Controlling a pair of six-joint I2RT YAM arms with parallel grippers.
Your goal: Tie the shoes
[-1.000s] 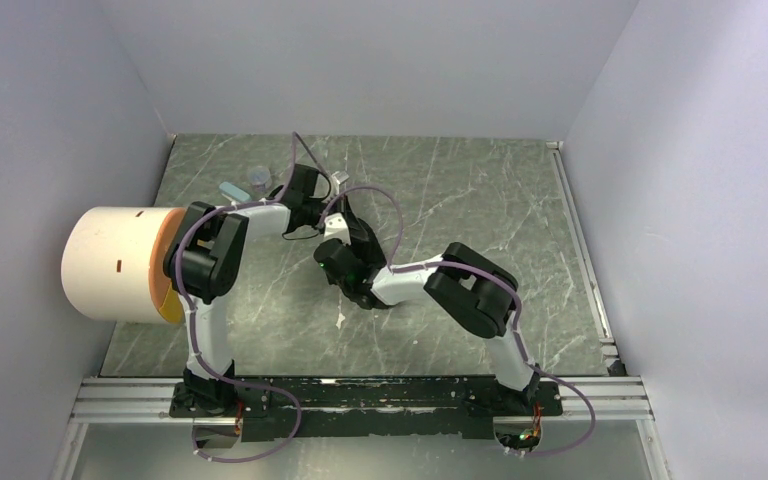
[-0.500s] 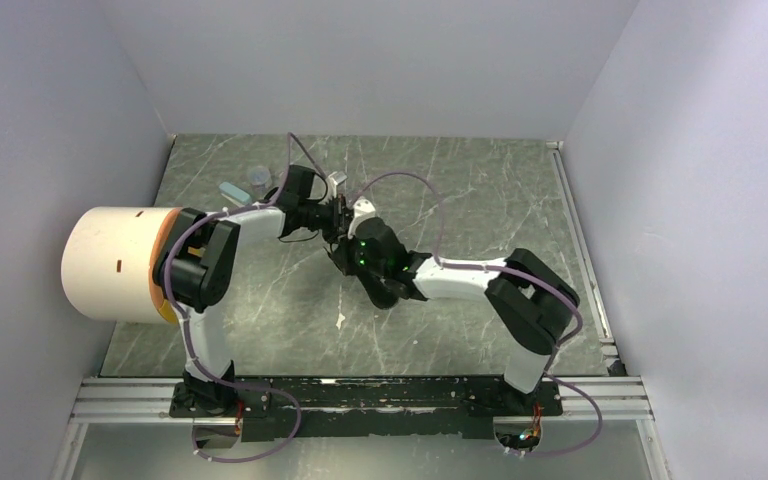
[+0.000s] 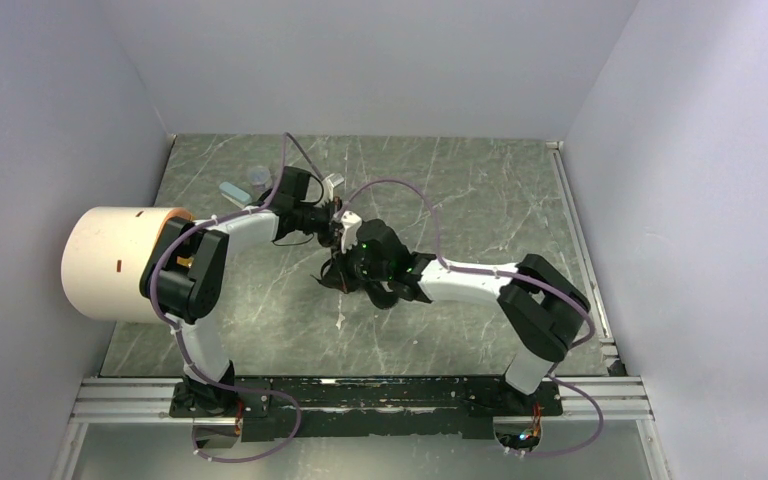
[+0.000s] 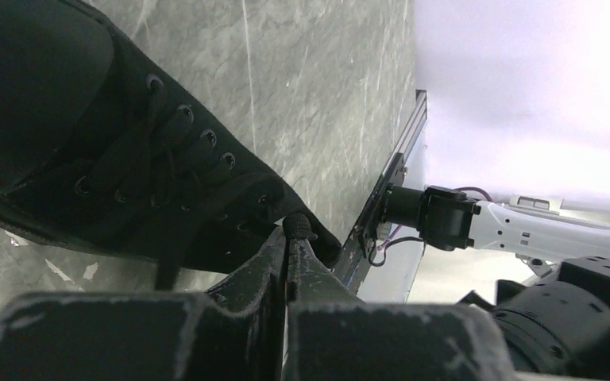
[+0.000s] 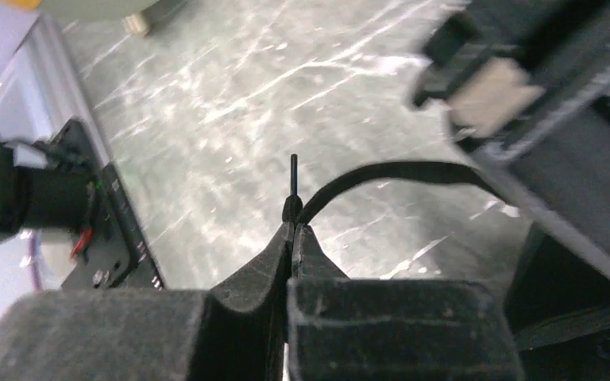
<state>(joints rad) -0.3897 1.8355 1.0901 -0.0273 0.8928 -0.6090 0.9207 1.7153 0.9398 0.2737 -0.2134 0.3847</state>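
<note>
Lacing runs crisscross through the eyelets [image 4: 181, 113] of the shoe [image 4: 87, 143], but we see no knot and no bow anywhere on it. We therefore judge the task to be at its start, with the ends taken up and nothing crossed or cinched. The left end effector [image 4: 288, 238] is clenched flat, with a small dark nub [image 4: 298, 225] pinched at its tip, just beside the shoe's heel end [image 4: 278, 198]. We take the nub for a lace end, though the view does not settle that. The right end effector [image 5: 292, 230] is likewise clenched, grasping a lace [image 5: 397, 168] close to its end. The stiff aglet [image 5: 293, 168] pokes up past the grip, and the strand arcs away to the right above the tabletop [image 5: 206, 103]. What is left, we think, is the whole tie: cross the two ends, pull the first knot down, form the loops and draw the bow tight. The shoe sits near the middle of the tabletop, a little left of centre. It lies between the two end effectors and is mostly hidden beneath them in the top view, so its heading cannot be read there. In the left wrist view its long axis runs on a diagonal, with the smooth toe [image 4: 32, 71] at the upper left, away from the grip, and the heel end at the lower right beside it. Whether the shoe lies flat or tipped we cannot tell.
</note>
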